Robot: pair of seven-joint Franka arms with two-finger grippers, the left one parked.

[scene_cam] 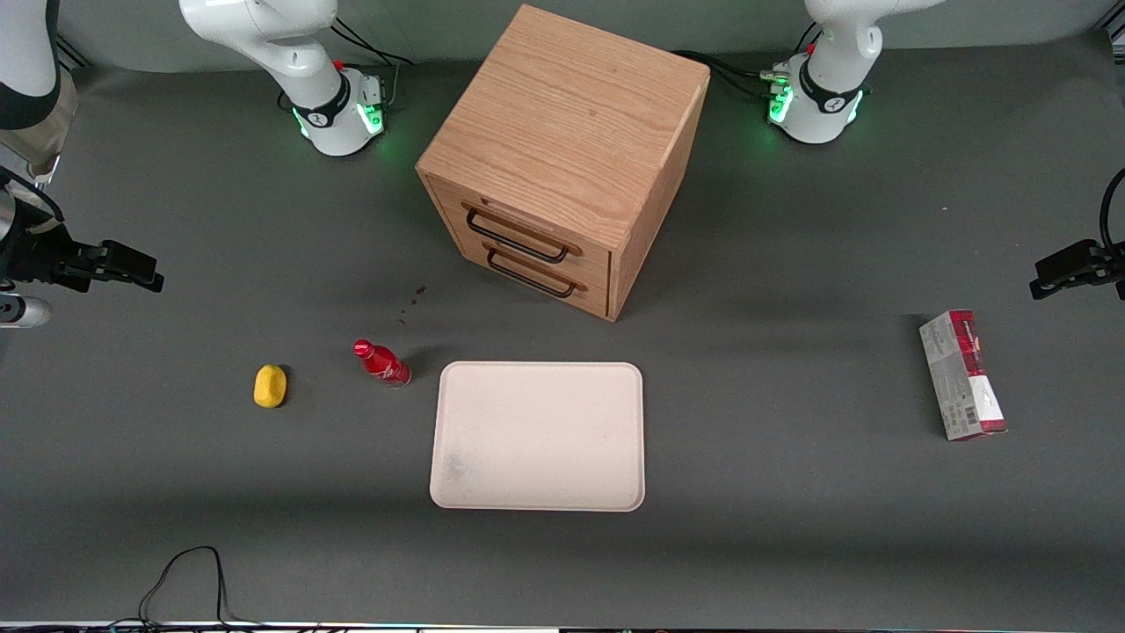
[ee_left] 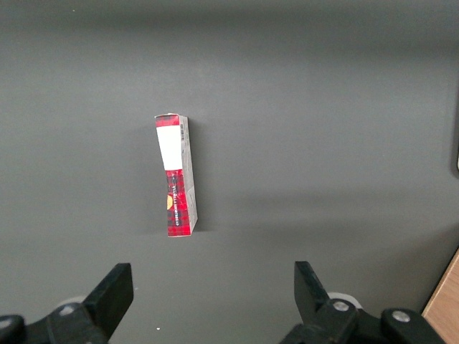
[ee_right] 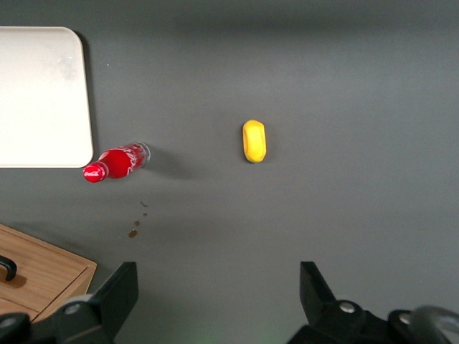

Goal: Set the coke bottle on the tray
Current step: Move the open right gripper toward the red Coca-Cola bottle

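The coke bottle [scene_cam: 382, 362], small, glossy red and red-capped, lies on the dark table just off a corner of the tray [scene_cam: 538, 435], toward the working arm's end. The wrist view shows the coke bottle [ee_right: 115, 163] close beside the tray [ee_right: 39, 97] without touching it. The tray is flat, cream and bare, with a faint grey smudge. My right gripper [scene_cam: 141, 268] hangs high above the table at the working arm's end, well away from the bottle. The gripper [ee_right: 219, 287] is open, with only bare table between its fingers.
A yellow lemon-like lump [scene_cam: 270, 386] lies beside the bottle, nearer the working arm's end. A wooden two-drawer cabinet [scene_cam: 562, 149] stands farther from the front camera than the tray. A red-and-grey carton [scene_cam: 962, 375] lies toward the parked arm's end.
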